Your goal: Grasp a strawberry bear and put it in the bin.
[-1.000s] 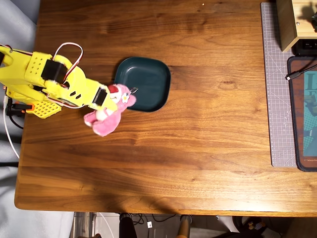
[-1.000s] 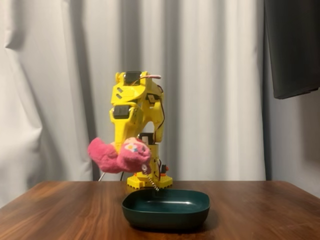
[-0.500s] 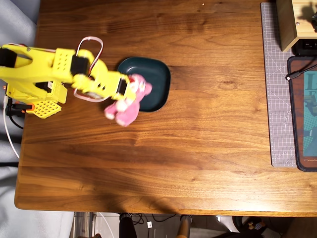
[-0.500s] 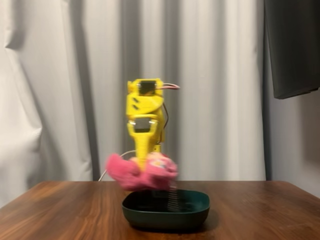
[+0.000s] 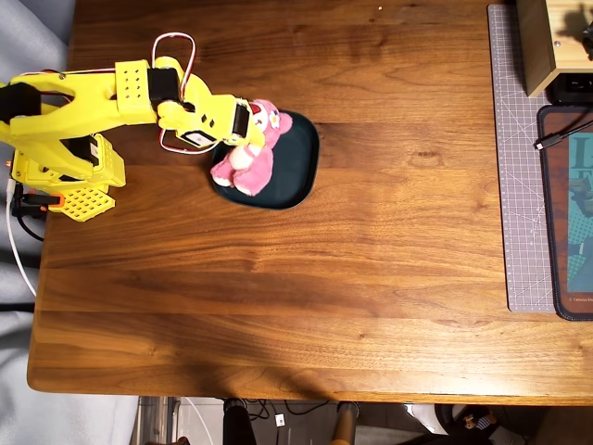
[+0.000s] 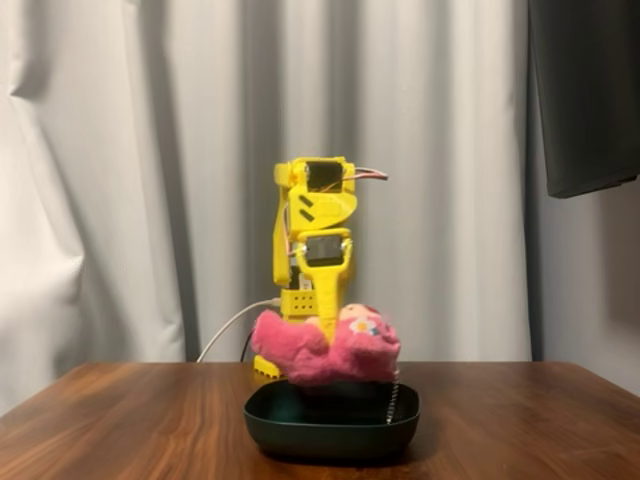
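Observation:
The pink strawberry bear (image 5: 252, 158) (image 6: 330, 350) hangs just above the dark teal bin (image 5: 295, 167) (image 6: 332, 435), over the dish's left part in the overhead view. My yellow gripper (image 5: 248, 125) (image 6: 328, 335) is shut on the bear near its head. In the fixed view the bear's ball chain (image 6: 391, 398) dangles down to the bin's rim. The bear covers much of the bin's inside in the overhead view.
The wooden table (image 5: 324, 278) stretches wide to the right and front. A grey cutting mat (image 5: 523, 185), a tan wooden box (image 5: 542, 42) and a dark mat (image 5: 570, 213) lie at the right edge. White curtains (image 6: 150, 180) hang behind the arm.
The arm has swung the bear from beside the bin's left edge to over the dish and lowered it. The gripper has stayed shut on the bear.

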